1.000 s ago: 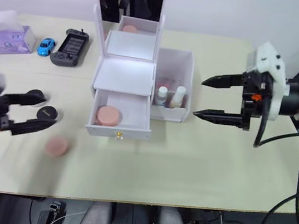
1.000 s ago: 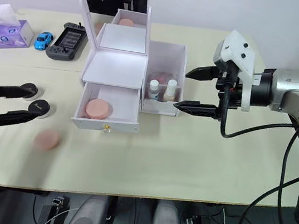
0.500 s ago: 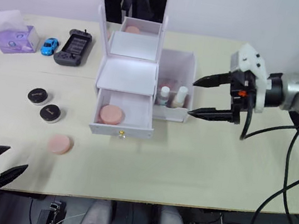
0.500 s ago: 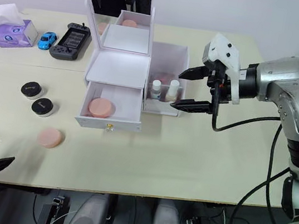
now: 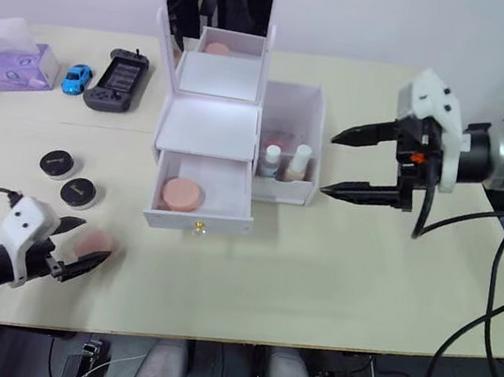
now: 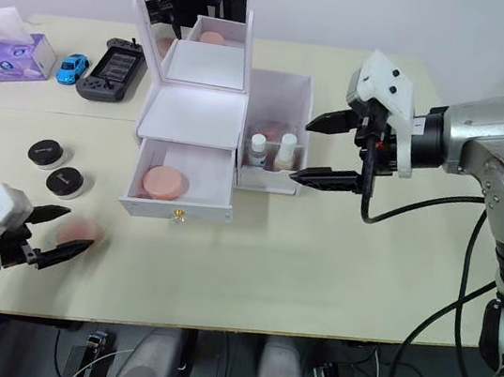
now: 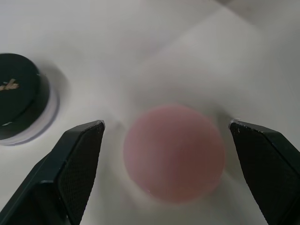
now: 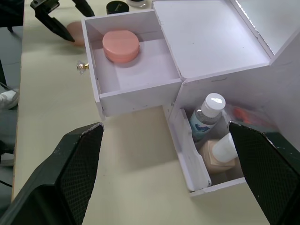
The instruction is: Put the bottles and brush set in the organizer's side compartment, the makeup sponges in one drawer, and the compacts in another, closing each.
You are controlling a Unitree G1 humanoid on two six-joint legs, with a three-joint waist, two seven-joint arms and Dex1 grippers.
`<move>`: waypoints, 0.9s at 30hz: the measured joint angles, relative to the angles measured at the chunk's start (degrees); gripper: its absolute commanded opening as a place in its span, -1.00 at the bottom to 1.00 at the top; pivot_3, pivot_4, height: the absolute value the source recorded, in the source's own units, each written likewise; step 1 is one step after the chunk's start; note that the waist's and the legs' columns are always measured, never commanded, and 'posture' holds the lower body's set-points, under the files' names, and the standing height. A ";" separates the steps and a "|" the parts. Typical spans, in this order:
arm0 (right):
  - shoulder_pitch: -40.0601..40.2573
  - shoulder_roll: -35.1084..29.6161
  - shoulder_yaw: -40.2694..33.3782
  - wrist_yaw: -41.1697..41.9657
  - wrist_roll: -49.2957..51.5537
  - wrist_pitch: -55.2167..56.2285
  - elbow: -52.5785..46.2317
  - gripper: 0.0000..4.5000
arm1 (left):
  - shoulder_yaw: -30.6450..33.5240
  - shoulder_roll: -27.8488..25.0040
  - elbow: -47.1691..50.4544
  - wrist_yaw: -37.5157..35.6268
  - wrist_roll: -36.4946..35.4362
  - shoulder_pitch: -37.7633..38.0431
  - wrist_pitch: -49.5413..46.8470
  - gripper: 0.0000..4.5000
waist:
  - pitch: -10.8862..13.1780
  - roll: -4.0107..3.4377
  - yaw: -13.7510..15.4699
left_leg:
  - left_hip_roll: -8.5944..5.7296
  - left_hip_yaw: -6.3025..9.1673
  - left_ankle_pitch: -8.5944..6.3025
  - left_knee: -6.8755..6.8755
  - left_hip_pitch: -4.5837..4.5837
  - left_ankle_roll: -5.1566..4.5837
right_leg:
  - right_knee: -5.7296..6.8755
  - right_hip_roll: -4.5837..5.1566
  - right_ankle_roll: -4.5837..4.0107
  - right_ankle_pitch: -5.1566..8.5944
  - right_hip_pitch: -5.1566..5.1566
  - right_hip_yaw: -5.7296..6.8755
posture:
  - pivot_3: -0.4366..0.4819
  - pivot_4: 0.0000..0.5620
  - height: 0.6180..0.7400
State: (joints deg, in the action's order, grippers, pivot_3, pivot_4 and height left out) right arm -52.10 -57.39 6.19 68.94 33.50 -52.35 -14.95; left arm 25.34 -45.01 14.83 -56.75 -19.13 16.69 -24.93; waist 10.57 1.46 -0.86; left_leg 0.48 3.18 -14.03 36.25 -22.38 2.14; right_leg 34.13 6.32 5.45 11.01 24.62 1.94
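Left gripper (image 5: pixel 73 245): fingers spread wide, empty, low over the table (image 5: pixel 314 283). The loose makeup sponge (image 5: pixel 95 243) lies flat directly ahead of it, between the two fingertips but not yet touched; being round, it has no long axis to align. This arm is much the nearer one.

The open drawer (image 5: pixel 201 198), holding the other sponge (image 5: pixel 181 195), sits beyond the loose sponge.

Right gripper (image 5: pixel 358 165): wide, empty, beside the side compartment (image 5: pixel 291 147), well apart from the loose sponge.

Tissue box (image 5: pixel 19 65), toy car (image 5: pixel 78 78), game console (image 5: pixel 116 80), table (image 5: pixel 314 283).
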 measured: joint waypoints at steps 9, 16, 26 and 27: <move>0.32 -0.01 -0.74 -1.31 0.57 -1.61 -1.24 1.00 | -1.96 -4.46 -1.07 -0.29 1.17 1.11 -1.11 0.88 | 0.01 -0.01 0.07 | 0.12 -0.01 0.00 -0.04 -0.01 0.00 | -0.01 -0.11 -0.02 -0.01 0.07 0.00 | -0.05 -0.47 1.00; 0.31 0.04 -0.74 -1.90 0.58 -1.88 -1.32 1.00 | -4.10 -5.50 -2.66 0.16 1.47 -2.42 -2.31 0.18 | 0.01 -0.02 0.23 | 0.13 -0.01 0.00 -0.02 -0.01 0.01 | -0.02 -0.11 -0.04 -0.02 0.06 0.00 | -0.05 -0.47 1.00; 0.34 0.04 -0.75 -2.18 0.78 -1.96 -1.92 1.00 | -3.88 -5.81 -3.65 0.52 -1.33 -7.91 -5.18 0.18 | 0.02 -0.02 0.07 | 0.28 0.00 0.00 -0.06 -0.02 0.00 | -0.03 -0.31 -0.08 -0.04 0.08 0.00 | -0.05 -0.47 1.00; 0.34 0.04 -0.75 -2.18 0.83 -1.96 -1.92 1.00 | -2.93 -5.99 -3.65 0.58 -2.36 -9.21 -5.89 0.18 | 0.02 -0.02 0.11 | 0.33 0.01 0.00 -0.05 -0.02 0.00 | -0.03 -0.36 -0.11 -0.05 0.09 0.00 | -0.05 -0.47 1.00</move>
State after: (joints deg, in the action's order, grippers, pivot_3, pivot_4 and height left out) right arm -51.76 -57.34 5.44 66.76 34.34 -54.30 -16.87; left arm 22.41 -51.01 11.18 -56.17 -21.49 7.48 -30.82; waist 10.58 1.44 -0.75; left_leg 0.81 3.20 -14.03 36.19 -22.40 2.14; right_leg 34.11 5.96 5.35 10.96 24.71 1.94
